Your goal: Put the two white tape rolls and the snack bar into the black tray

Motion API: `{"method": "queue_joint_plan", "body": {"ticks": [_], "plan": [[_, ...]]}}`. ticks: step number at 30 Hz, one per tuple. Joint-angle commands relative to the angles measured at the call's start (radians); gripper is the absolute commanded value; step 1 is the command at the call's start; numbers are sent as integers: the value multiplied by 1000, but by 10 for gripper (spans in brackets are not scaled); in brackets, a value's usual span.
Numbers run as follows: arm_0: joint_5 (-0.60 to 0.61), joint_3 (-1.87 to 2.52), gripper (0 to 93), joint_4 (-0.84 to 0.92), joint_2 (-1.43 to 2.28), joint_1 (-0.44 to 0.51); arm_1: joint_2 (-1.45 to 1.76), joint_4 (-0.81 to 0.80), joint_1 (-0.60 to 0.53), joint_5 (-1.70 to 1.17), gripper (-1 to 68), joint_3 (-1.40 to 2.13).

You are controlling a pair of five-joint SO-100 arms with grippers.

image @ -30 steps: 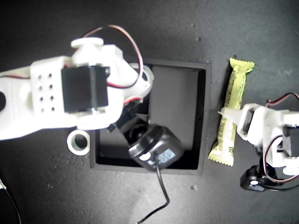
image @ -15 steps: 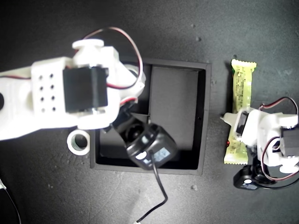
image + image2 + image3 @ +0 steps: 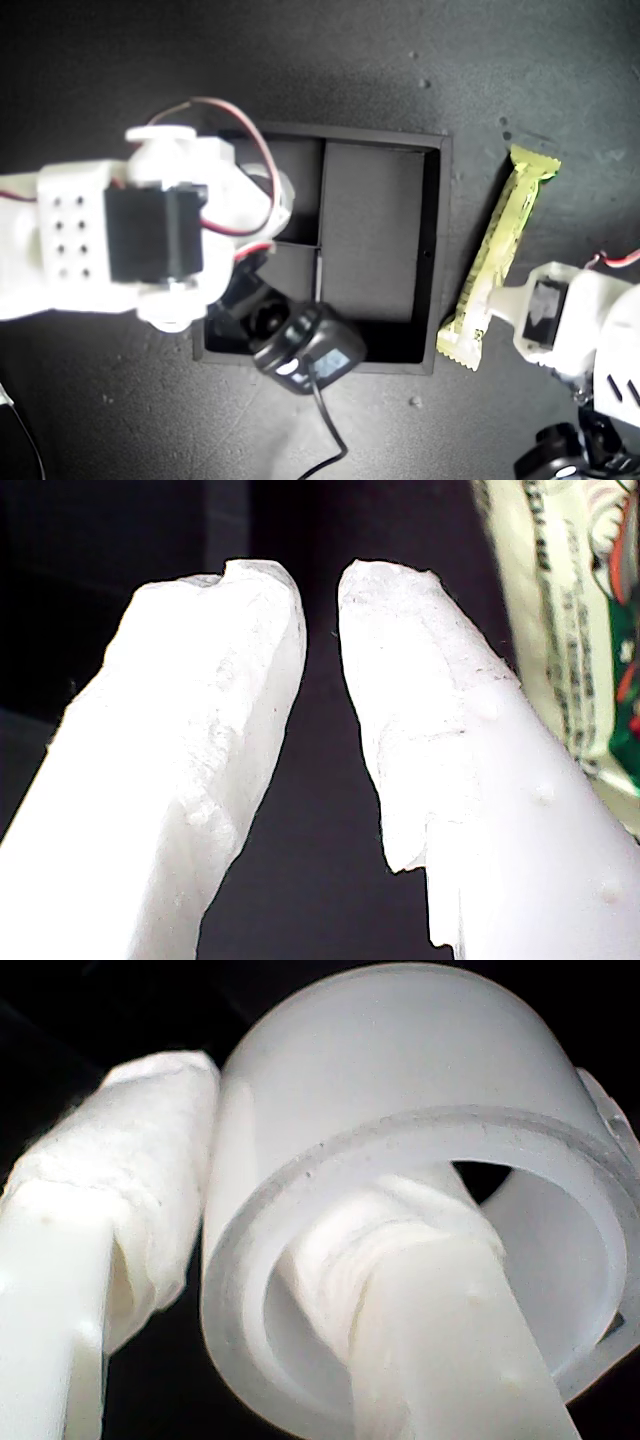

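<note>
With the black tray [image 3: 430, 250] showing empty, our second gripper [image 3: 250, 1290] pinches a white tape roll's [image 3: 400, 1130] wall, while our first gripper [image 3: 320, 580], slightly parted, holds nothing beside the snack bar [image 3: 497, 250] right of the tray.

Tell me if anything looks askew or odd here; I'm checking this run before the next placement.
The snack bar lies tilted outside the black tray, one crimped end by the tray's corner, beside my first gripper, which holds nothing. My second gripper pinches a white tape roll through its wall. Nothing looks spilled or damaged.

My second gripper [image 3: 300, 1260] clamps a white tape roll [image 3: 400, 1090] by its wall.
</note>
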Motion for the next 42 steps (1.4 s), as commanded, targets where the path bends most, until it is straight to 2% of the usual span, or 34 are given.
{"method": "queue_joint_plan", "body": {"ticks": [1, 5, 8, 12, 15, 21, 30, 32, 38, 42], "plan": [[-11, -72, 1, 17, -12, 9, 8, -34, -2, -186, 27, 6], [-9, -57, 1, 17, 14, 8, 8, -35, 17, -146, 84, 150], [-8, -49, 1, 17, 38, 8, 8, -35, 37, -120, 180, 259], [-8, -54, 2, 17, 44, 6, 8, -100, 63, -81, 272, 420], [-6, -58, 2, 17, 44, 6, 8, -169, 74, -55, 283, 512], [-6, -67, 2, 17, 43, 6, 8, -336, 75, 15, 237, 649], [-8, -17, 2, 17, 61, -3, 6, -456, 55, 80, 40, 713], [-8, 17, 2, 17, 83, -6, 8, -400, 44, 67, 21, 667], [-8, 87, 2, 17, 173, -17, 8, -26, 12, -44, 2, 293], [-11, 94, 2, 17, 184, -17, 6, 83, -2, -106, 1, 0]]}}
